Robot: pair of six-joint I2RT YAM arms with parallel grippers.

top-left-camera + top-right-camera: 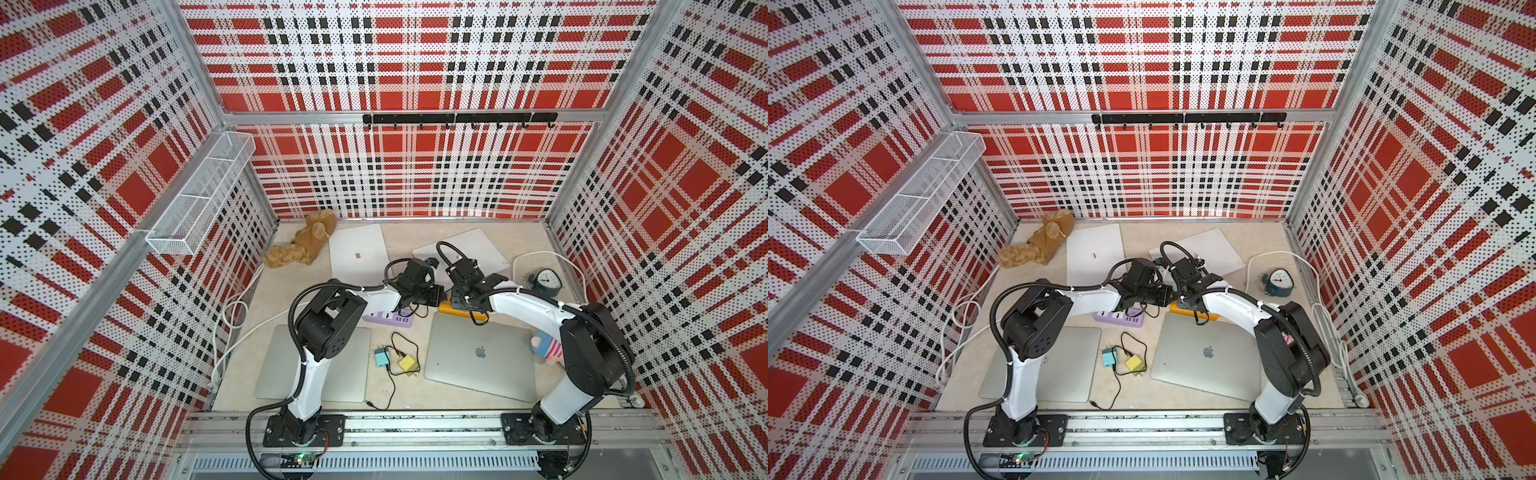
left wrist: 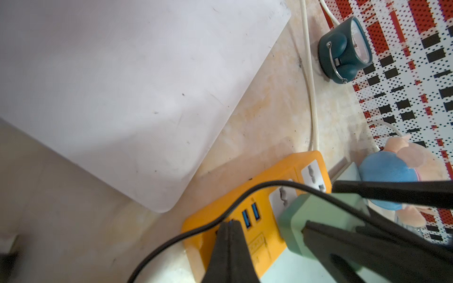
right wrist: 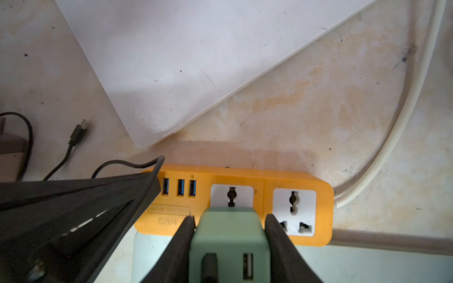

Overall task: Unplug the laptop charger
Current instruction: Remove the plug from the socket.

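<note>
The laptop charger (image 3: 229, 235) is a pale green block standing in a white socket of the orange power strip (image 3: 269, 176); its prongs are hidden. A black cable (image 3: 208, 264) leaves its top face. My right gripper (image 3: 230, 217) is shut on the charger, one finger on each side. My left gripper (image 2: 230, 224) is shut with nothing in it, and its tips press on the orange strip (image 2: 269, 176) beside the blue USB ports. The left wrist view shows the charger (image 2: 318, 215) between the right fingers (image 2: 392, 193). In both top views, both grippers meet over the strip (image 1: 446, 308) (image 1: 1177, 308).
A white closed laptop (image 3: 196, 61) lies just behind the strip. The strip's white cord (image 3: 392, 137) curves away to a teal alarm clock (image 2: 343, 54). A silver laptop (image 1: 482, 361), a purple power strip (image 1: 386, 319), small loose chargers (image 1: 380, 357) and a pink plush (image 1: 546, 347) lie nearby.
</note>
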